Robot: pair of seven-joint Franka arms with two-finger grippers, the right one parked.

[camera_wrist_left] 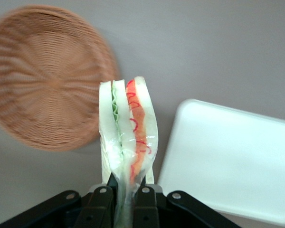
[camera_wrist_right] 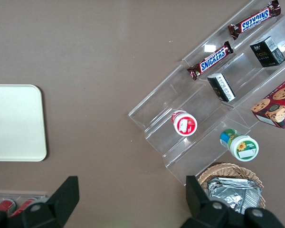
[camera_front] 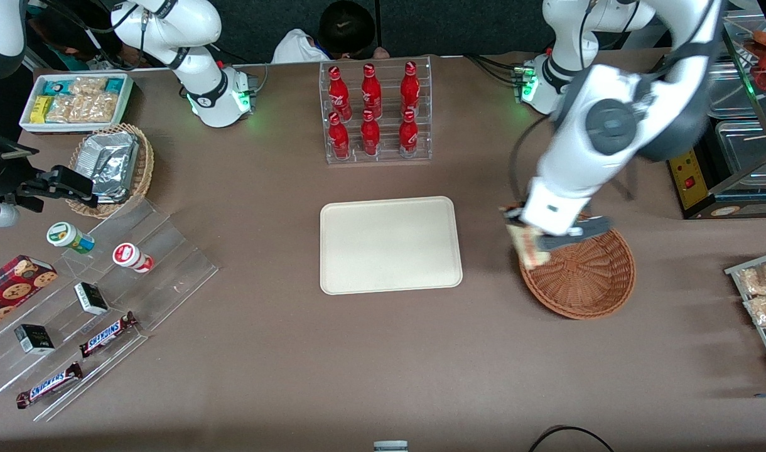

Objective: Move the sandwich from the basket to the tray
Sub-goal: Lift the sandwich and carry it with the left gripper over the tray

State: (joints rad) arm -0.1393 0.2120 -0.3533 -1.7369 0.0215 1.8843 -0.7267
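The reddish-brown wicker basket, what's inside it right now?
Nothing shows inside the round reddish-brown wicker basket; part of its bowl is covered by the arm. The plastic-wrapped triangular sandwich is clamped in the tool, lifted above it.

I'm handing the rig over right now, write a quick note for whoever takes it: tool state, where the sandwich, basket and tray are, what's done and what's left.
Tool: the left arm's, shut on the sandwich, held in the air over the edge of the basket nearest the tray.
Basket: on the table toward the working arm's end, nothing in it.
Tray: mid-table, in front of the bottle rack, nothing on it.
Done: sandwich gripped and lifted out of the basket.
Left: carry it over the tray, lower it, release, withdraw.
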